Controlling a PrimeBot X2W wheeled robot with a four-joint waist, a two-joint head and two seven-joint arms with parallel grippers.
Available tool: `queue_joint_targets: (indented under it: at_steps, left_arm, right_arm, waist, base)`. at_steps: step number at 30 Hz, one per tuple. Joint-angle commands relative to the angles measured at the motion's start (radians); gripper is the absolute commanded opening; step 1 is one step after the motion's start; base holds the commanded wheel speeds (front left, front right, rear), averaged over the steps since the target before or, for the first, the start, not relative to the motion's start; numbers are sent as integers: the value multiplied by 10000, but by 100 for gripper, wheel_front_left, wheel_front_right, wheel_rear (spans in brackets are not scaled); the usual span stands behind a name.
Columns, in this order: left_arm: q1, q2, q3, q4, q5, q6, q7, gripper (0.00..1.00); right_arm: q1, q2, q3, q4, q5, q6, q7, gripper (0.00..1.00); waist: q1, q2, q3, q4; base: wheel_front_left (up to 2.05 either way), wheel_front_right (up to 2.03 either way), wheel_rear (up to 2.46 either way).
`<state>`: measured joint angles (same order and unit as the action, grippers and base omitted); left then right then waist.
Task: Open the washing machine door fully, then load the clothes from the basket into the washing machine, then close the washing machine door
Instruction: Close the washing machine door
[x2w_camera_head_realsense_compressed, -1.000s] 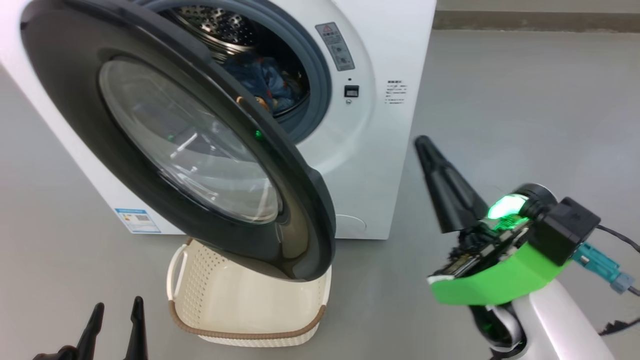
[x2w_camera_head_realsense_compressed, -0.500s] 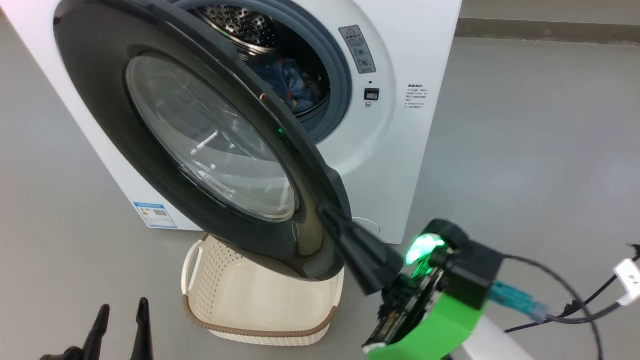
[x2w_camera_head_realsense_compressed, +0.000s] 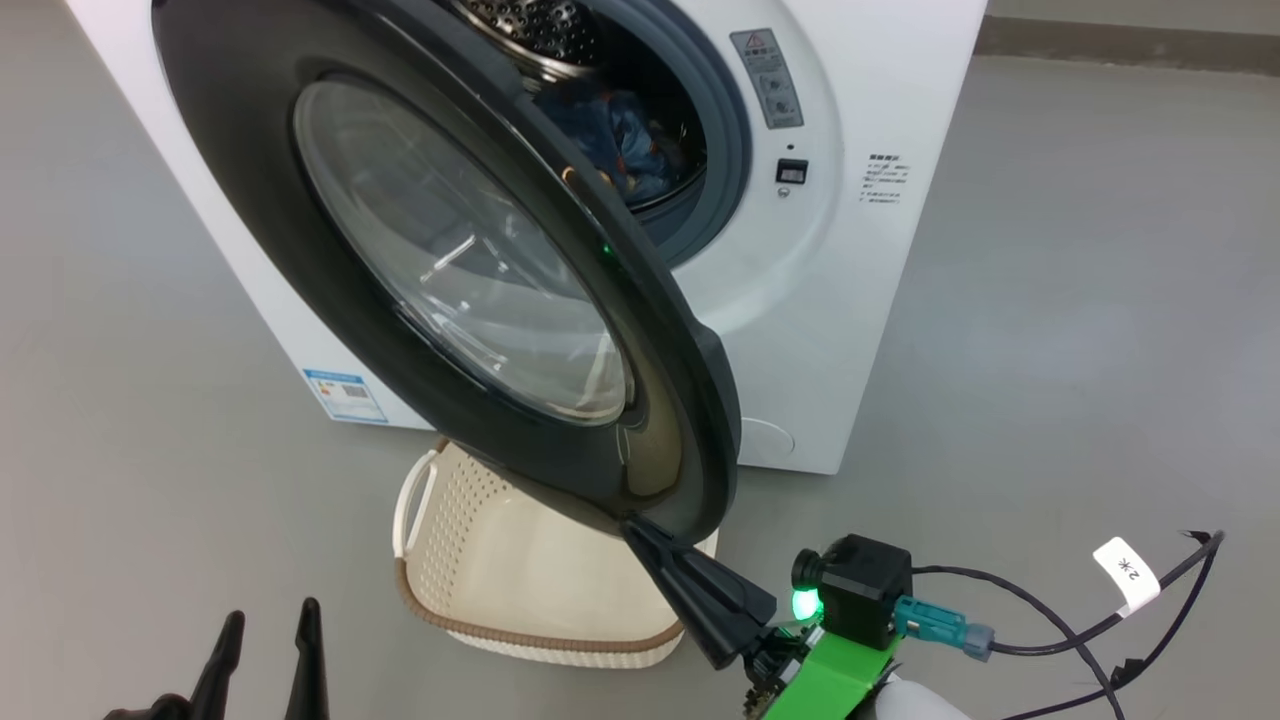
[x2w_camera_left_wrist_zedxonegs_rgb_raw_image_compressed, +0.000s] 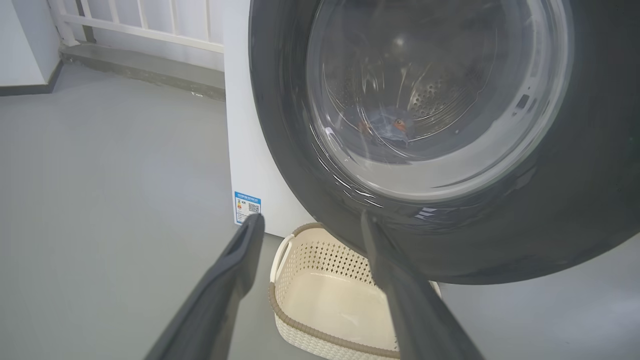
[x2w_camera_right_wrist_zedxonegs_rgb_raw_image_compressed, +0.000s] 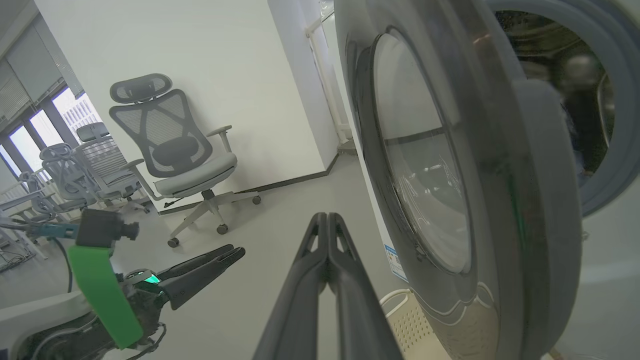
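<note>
The white washing machine (x2w_camera_head_realsense_compressed: 880, 300) has its door (x2w_camera_head_realsense_compressed: 250, 250) swung partway out, and the black ring and glass bowl face me. Blue clothes (x2w_camera_head_realsense_compressed: 625, 145) lie in the steel drum and show through the glass (x2w_camera_left_wrist_zedxonegs_rgb_raw_image_compressed: 385, 124). The cream basket (x2w_camera_head_realsense_compressed: 470, 560) sits on the floor under the door with nothing visible in it. My right gripper (x2w_camera_head_realsense_compressed: 640, 528) is shut and empty. Its tip is at the door's lower rim, on the outer-face side (x2w_camera_right_wrist_zedxonegs_rgb_raw_image_compressed: 326, 217); I cannot tell if it touches. My left gripper (x2w_camera_head_realsense_compressed: 265, 635) is open and empty, low at the left, pointing at the basket (x2w_camera_left_wrist_zedxonegs_rgb_raw_image_compressed: 320, 300).
Grey floor surrounds the machine. Office chairs (x2w_camera_right_wrist_zedxonegs_rgb_raw_image_compressed: 170, 145) stand by a white wall behind my left arm (x2w_camera_right_wrist_zedxonegs_rgb_raw_image_compressed: 100, 290). A railing (x2w_camera_left_wrist_zedxonegs_rgb_raw_image_compressed: 150, 25) runs behind the washer. Cables (x2w_camera_head_realsense_compressed: 1080, 620) trail from my right wrist.
My shut right gripper swung in from the right of the door, leftward and down, to its lower rim. The head view shifted, so the washer sits further right. The left gripper stayed open.
</note>
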<state>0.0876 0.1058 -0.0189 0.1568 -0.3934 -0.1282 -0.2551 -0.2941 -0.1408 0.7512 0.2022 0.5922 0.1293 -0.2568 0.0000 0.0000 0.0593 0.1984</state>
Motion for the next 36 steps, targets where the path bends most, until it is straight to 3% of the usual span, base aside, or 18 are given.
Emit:
queue_joint_targets:
  at_steps: [1, 18, 36]
  left_arm:
    - [-324, 57, 312, -185, -37, -25, -67, 100]
    - [-1333, -304, -77, -159, -186, -25, -67, 100]
    - [-1800, -339, -156, -271, -187, -25, -67, 100]
  right_arm:
    - [-20, 69, 133, -151, 110, 14, -49, 0]
    - [-1126, -103, -236, 1276, 71, 14, -49, 0]
    - [-1669, -202, -1220, 1491, -141, 14, -49, 0]
  waist:
    - [0, 0, 173, 136]
    - [0, 0, 1688, 692]
    - [0, 0, 2334, 704]
  base:
    - [0, 0, 0]
    - [0, 0, 0]
    - [0, 0, 0]
